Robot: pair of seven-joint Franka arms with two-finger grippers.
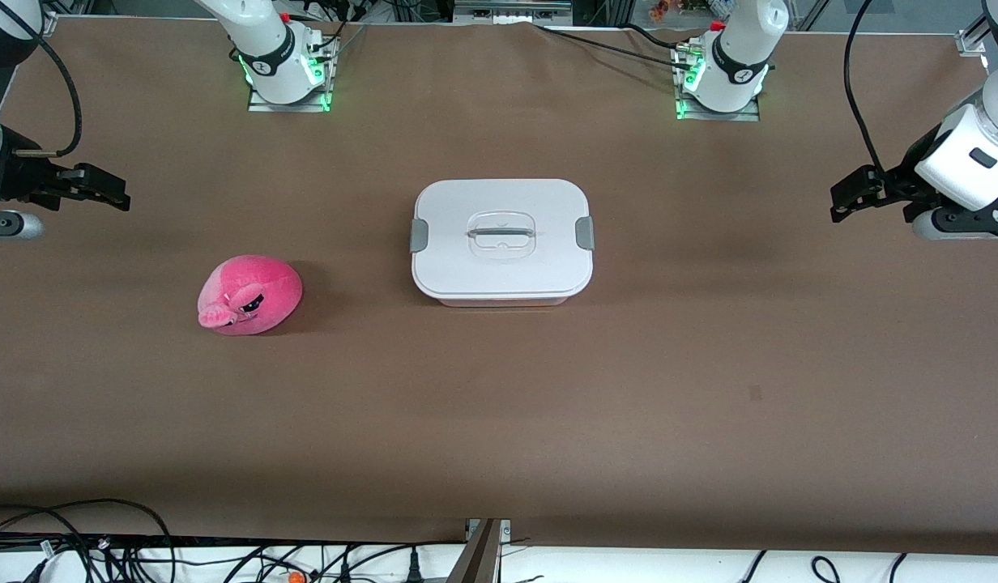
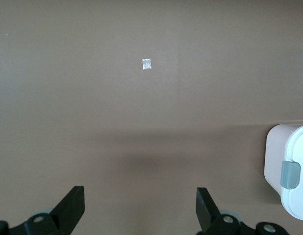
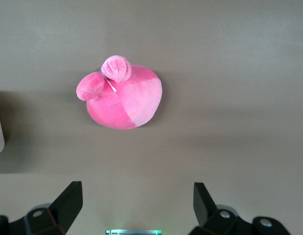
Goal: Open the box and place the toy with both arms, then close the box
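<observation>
The box [image 1: 502,240] stands in the middle of the table, its white lid on and a grey clip at each end; one clipped end [image 2: 290,175] shows in the left wrist view. The pink plush toy [image 1: 249,295] lies on the table toward the right arm's end, a little nearer the front camera than the box, and it also shows in the right wrist view [image 3: 123,97]. My left gripper [image 1: 847,198] hovers open over bare table at the left arm's end. My right gripper [image 1: 110,190] hovers open at the right arm's end, with nothing between its fingers.
The two arm bases [image 1: 284,69] [image 1: 722,77] stand at the table's edge farthest from the front camera. A small pale mark [image 2: 146,64] lies on the brown cover. Cables [image 1: 102,551] run along the table's edge nearest the front camera.
</observation>
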